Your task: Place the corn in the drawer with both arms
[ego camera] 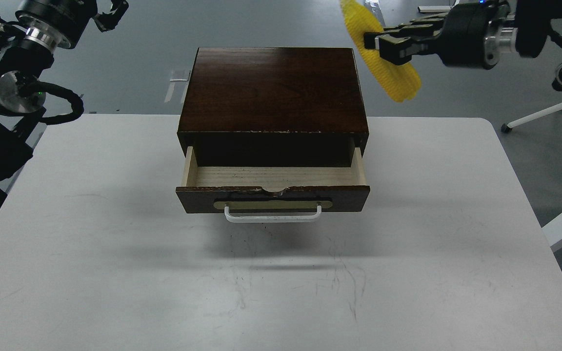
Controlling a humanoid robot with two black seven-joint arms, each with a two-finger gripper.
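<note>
The ribbed yellow corn [383, 58] is clamped in the right pincer [376, 43], above the glossy dark box's [271, 87] right corner; the pale-wood drawer [271, 178] is pulled open; the left pincer is wide open.

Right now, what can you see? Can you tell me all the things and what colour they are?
Box: one, dark brown wood, middle of the table.
Drawer: one, pulled open, pale wood inside, nothing in it, white handle.
Corn: one, bright yellow, held in the air to the right of the box.
Table: one, white.
Right gripper: one, black, shut on the corn.
Left gripper: one, black, top left, holding nothing.
</note>
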